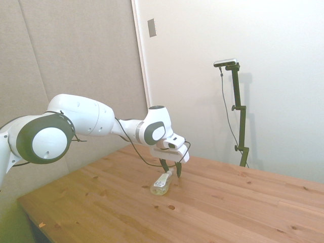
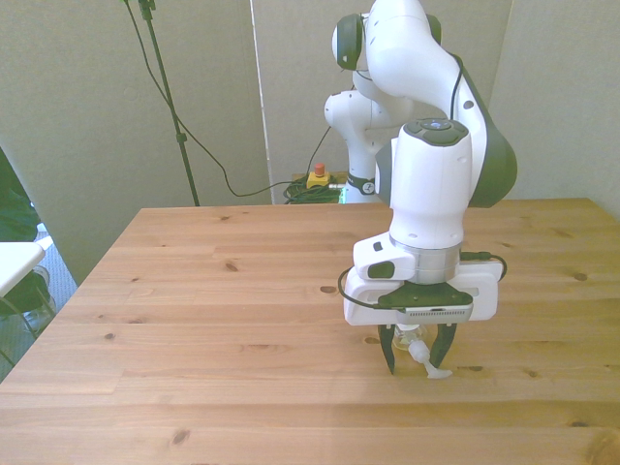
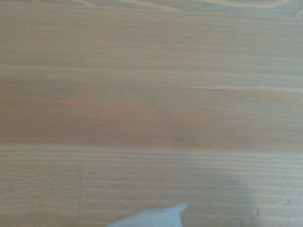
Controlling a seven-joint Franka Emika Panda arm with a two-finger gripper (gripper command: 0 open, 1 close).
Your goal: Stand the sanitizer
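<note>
Sanitizer [image 1: 163,183] lies flat on its side on the worktop [image 1: 238,212], pump end toward the end effector [image 1: 171,170]. Side view: the white pump top sits between the dark fingers [image 1: 178,169]. Front view: the bottle [image 2: 419,350] shows only in part between the two fingers, white nozzle poking out toward the front view's right. Fingers stand spread on either side of the pump end; whether they press it, cannot tell from either view.

Room around the sanitizer: it lies well in from every worktop edge. Bare wood all round it, with wide free board to the front view's left and a narrower stretch to the right. The arm [image 2: 431,184] comes down over it from the far side.

Contents: clear bottle with pale yellowish liquid pooled at the base end. Label too small to read.

Wrist view: blurred wood grain, and a pale whitish tip [image 3: 151,217] at the frame edge, likely part of the pump; not sure.

Surface: light pine boards with knots, running lengthwise. Beyond the sanitizer, beige panel walls and a white wall with a small grey plate [image 1: 152,27]. Behind the worktop, coiled cables and a yellow box with a red button [image 2: 317,178].
</note>
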